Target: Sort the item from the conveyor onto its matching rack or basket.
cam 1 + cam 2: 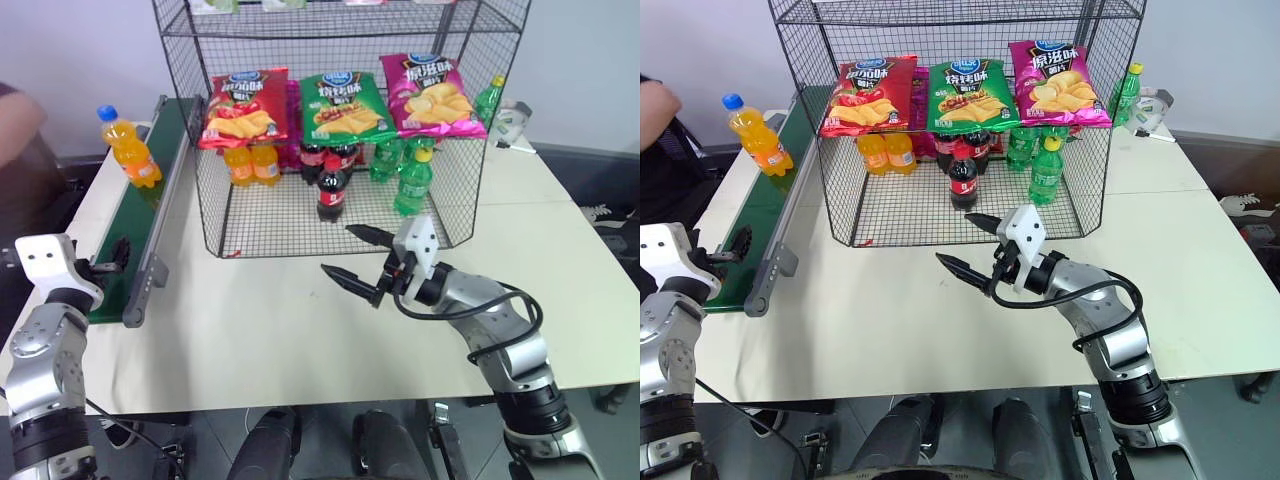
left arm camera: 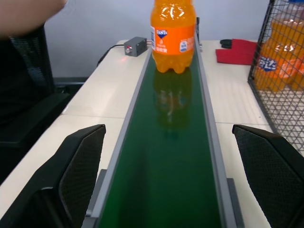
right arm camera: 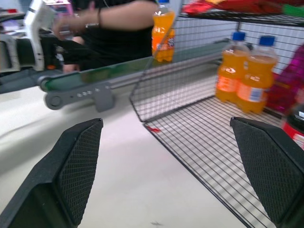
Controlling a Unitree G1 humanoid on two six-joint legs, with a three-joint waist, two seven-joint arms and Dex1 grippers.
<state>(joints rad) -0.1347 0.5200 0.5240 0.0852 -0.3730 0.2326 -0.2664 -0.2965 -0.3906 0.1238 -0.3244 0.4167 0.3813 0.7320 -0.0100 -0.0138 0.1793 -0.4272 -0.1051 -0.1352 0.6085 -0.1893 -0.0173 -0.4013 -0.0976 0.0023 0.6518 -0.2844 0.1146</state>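
The item, an orange soda bottle (image 1: 130, 148) with a blue cap, stands upright on the far part of the conveyor (image 1: 140, 225), a dark green belt with grey rails. My left gripper (image 1: 110, 257) hovers open at the belt's near end, pointing along it toward the bottle (image 2: 173, 35), well short of it. The black wire rack (image 1: 270, 220) stands on the table to the right of the belt. My right gripper (image 1: 338, 250) is open and empty over the table, just in front of the rack and aimed to the left.
The rack's bottom tier holds orange bottles (image 1: 252, 163), a cola bottle (image 1: 332, 190) and green bottles (image 1: 413, 183), with chip bags (image 1: 340, 105) lying on the shelf above. A person (image 1: 15, 120) is at the far left. A small grey box (image 2: 135, 46) lies beside the belt's far end.
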